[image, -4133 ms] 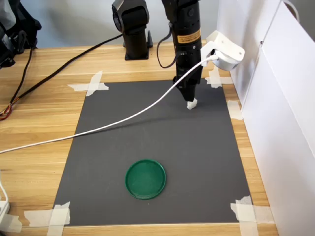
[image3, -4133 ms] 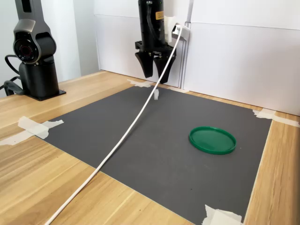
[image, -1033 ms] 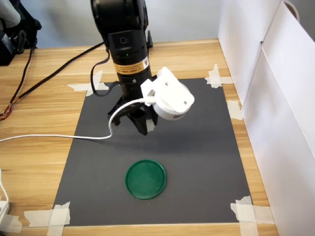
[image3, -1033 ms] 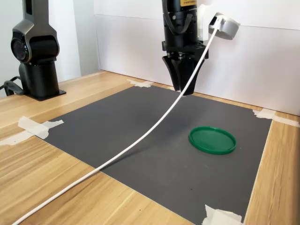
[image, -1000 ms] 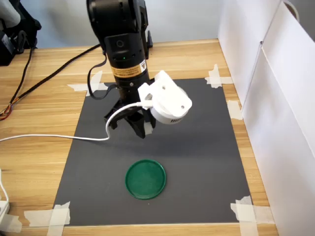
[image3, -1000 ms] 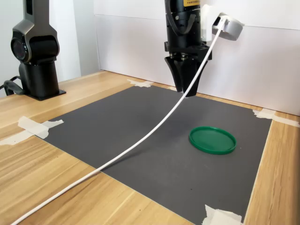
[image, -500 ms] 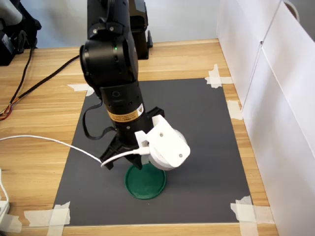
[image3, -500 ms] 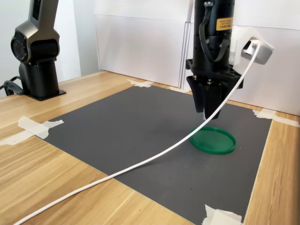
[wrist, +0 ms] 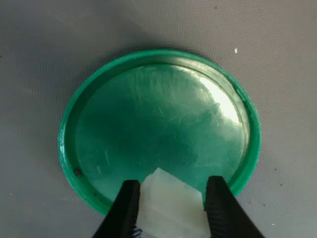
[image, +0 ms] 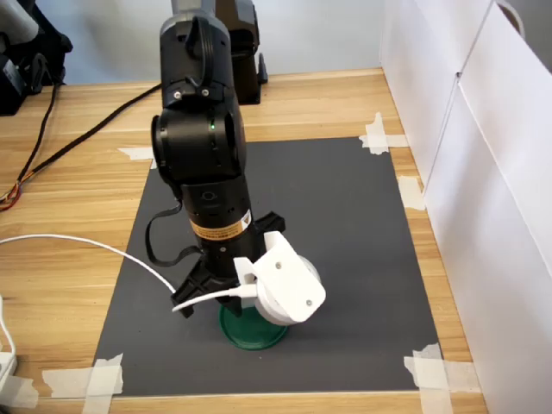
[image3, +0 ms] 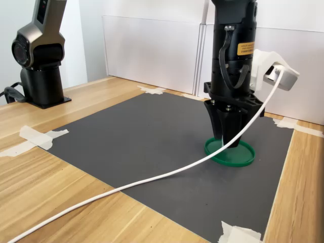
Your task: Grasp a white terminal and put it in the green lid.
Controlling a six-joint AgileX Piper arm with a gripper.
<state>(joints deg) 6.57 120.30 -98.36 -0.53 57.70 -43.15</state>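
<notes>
Black 2-fingered claw (wrist: 171, 210) clenched on the tiny white blocky plastic terminal (wrist: 171, 208), 1 dark finger (wrist: 126, 208) pressed to each side of it in the wrist view. Terminal held over the inner floor of the round, flat, dark green plastic lid (wrist: 158, 129), near the rim; whether touching the floor or just above it, cannot tell.

In the first exterior view, black arm (image: 200, 147) standing upright over the lid (image: 241, 332), hiding about half of the green disc; its lower part, floor and rim, showing below and left of the rounded white camera housing (image: 285, 289) mounted on the wrist. Thin white cable (image: 103, 254) running from that housing off toward the first exterior view's left, across the dark grey rectangular mat (image: 345, 224) and onto the light wooden counter (image: 78, 198).

In the second exterior view, claw (image3: 229, 139) pointing straight down into the lid (image3: 238, 157), tips at or just above its surface, terminal itself not discernible there. Mat (image3: 126, 136) fixed to the counter (image3: 45, 192) with beige tape strips (image3: 35, 135) at the corners. White panels (image3: 152, 50) standing along the far edge. Second black robot base (image3: 40, 61) at the second exterior view's left, well apart from the lid.
</notes>
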